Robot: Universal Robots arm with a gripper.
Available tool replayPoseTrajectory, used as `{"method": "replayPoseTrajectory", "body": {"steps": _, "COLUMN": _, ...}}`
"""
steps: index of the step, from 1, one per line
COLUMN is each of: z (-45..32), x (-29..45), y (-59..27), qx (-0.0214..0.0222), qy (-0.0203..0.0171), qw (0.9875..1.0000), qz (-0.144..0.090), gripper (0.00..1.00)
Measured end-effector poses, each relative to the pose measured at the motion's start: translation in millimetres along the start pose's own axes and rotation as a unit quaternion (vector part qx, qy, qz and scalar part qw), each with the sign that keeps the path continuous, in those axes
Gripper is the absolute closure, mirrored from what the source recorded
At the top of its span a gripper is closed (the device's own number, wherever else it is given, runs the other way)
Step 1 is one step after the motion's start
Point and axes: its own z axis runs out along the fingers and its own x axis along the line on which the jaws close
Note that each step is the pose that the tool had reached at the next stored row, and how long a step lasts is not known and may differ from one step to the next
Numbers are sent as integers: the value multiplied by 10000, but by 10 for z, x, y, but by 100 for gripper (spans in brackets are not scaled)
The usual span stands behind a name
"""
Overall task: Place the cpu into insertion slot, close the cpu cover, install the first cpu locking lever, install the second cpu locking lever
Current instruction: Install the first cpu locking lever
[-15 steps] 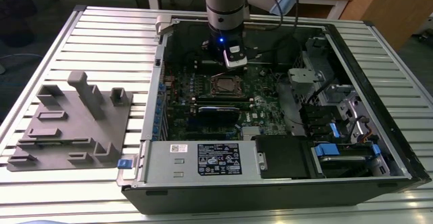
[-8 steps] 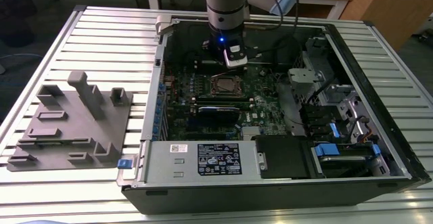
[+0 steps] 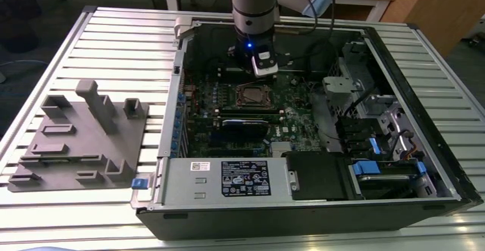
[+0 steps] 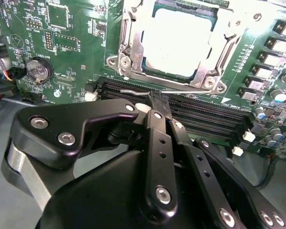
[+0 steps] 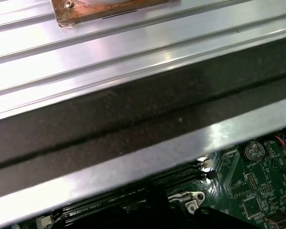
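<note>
Cpu [image 4: 178,43], pale silvery square chip, sits under silvery frame cover [image 4: 133,50]; closed black end effector [image 4: 158,101] at the thin wire lever [image 4: 133,90] may slip off under spring load.

The arm [image 3: 254,4] is hanging almost straight down from the exterior view's twelve o'clock edge, with a small blue light [image 3: 248,45] glowing on its grey wrist [image 3: 250,32]. The gripper [image 3: 266,69] is pointing downward, leaning slightly toward five o'clock in that view. In the second wrist view the gripper [image 4: 158,102] is holding its two black fingers [image 4: 155,138] pressed together into one narrow tip.
</note>
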Motion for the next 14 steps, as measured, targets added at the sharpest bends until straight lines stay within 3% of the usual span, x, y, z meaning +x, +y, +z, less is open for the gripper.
{"method": "replayPoseTrajectory", "body": {"steps": 14, "z": 71, "x": 11, "y": 16, "qx": 48, "qy": -16, "qw": 10000, "qz": -5, "gripper": 89}}
